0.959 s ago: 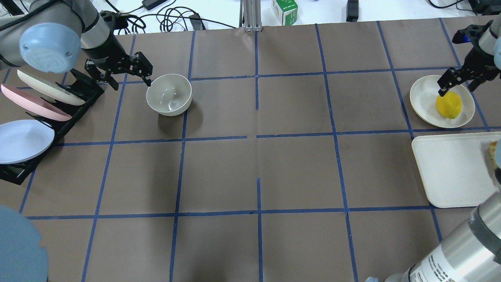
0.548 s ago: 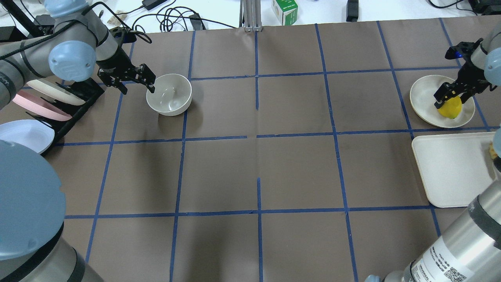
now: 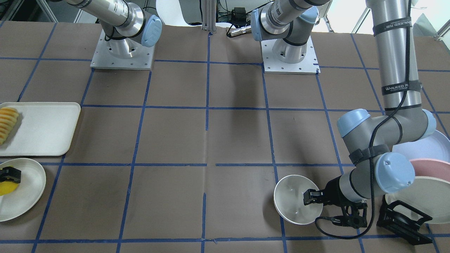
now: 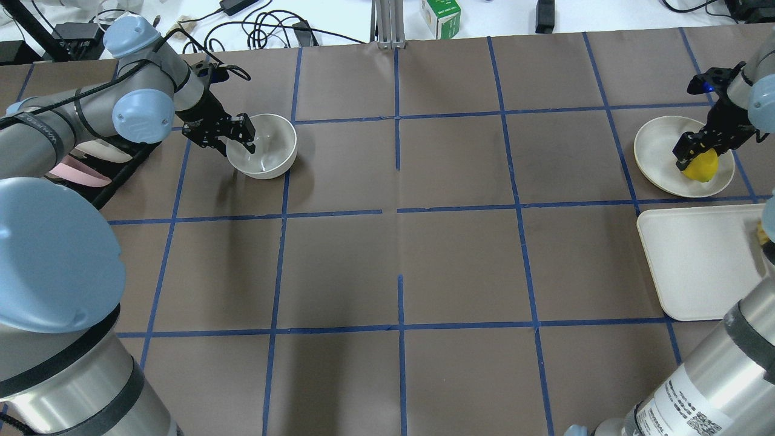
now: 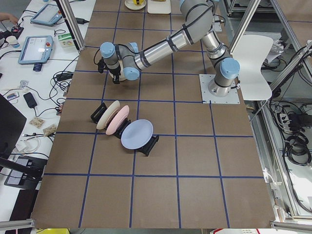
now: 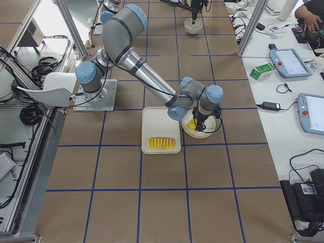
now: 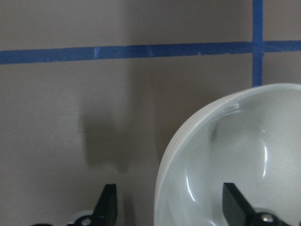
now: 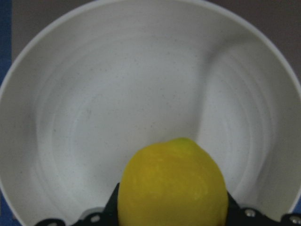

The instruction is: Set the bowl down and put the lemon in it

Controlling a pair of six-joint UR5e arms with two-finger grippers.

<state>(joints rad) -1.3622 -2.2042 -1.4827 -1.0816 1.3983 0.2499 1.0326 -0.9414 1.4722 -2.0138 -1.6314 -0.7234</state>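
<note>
A wide table [image 4: 460, 260] covered in brown paper is marked into squares by blue tape [image 4: 339, 212]. Past its far edge runs a white bench with black cables [image 4: 266, 27] and a green carton [image 4: 441, 17]. The side views show tablets [image 5: 34, 48] on that bench and a white chair [image 5: 256, 63] behind the arm bases. At the robot's left end, a black rack [image 5: 100, 112] holds cream, pink and pale blue plates on edge. At the right end, a white tray [image 4: 696, 266] carries a ridged piece of bread beside a flat plate [image 4: 657, 151]. The left claw [image 4: 231, 144] reaches down at the bowl [image 4: 272, 151], which stands upright on the paper near the rack. Its fingers [image 7: 107, 205] are spread wide apart and straddle the near rim, one tip inside the hollow and the other outside the wall. Neither presses on it. The right claw [image 4: 697, 154] sits low over the flat plate with its tips drawn in against both sides of the lemon [image 4: 702, 166], gripping it. The lemon is on the plate, toward the side nearest the robot, well apart from the bowl across the table.
</note>
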